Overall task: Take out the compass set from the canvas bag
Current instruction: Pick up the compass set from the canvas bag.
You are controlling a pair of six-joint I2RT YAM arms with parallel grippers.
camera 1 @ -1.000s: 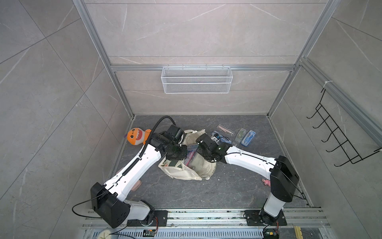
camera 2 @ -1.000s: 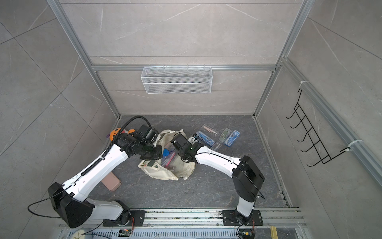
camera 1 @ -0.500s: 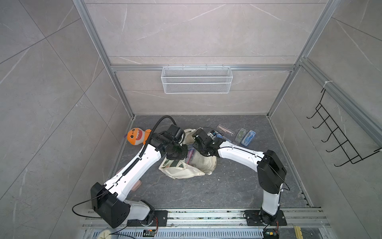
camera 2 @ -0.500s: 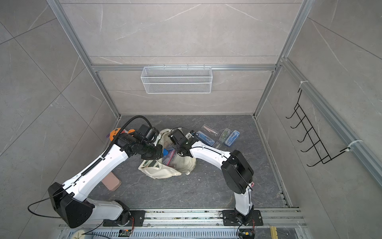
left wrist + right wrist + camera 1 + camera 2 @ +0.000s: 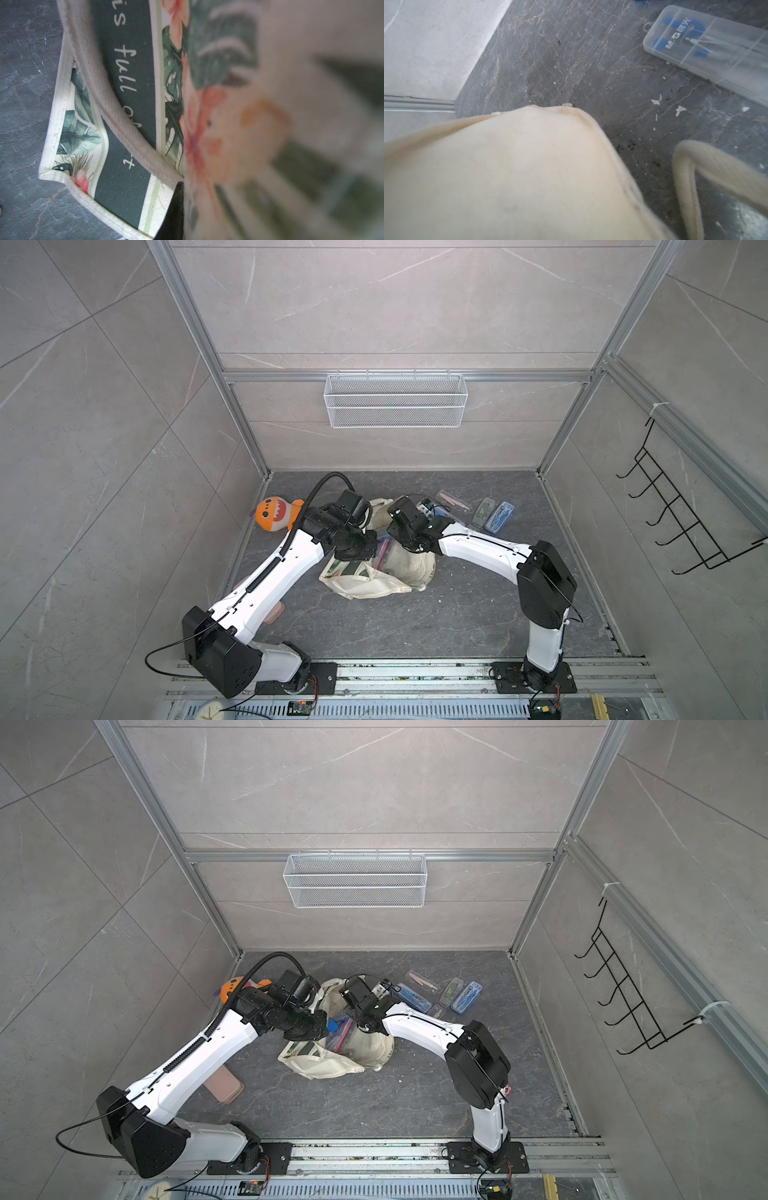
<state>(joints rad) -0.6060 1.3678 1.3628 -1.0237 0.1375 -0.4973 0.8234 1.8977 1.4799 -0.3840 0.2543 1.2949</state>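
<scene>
Moved in since a second ago, leaving the right tool (image 5: 365, 1026) against the canvas bag (image 5: 386, 587); cannot tell whether spread or pressed together, hidden under cream cloth. Pinching the bag's printed cloth with the left tool (image 5: 372, 545), pressed together. Slumped mid-counter (image 5: 415, 626) between the two tools, long axis roughly near-to-far, mouth turned up toward the far wall (image 5: 395, 448)

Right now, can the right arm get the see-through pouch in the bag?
Probably yes. The bag gapes open between the arms, and the pouch shows in the gap. The right arm ends right beside it, nothing between. Its jaws are hidden by cloth, though.
</scene>
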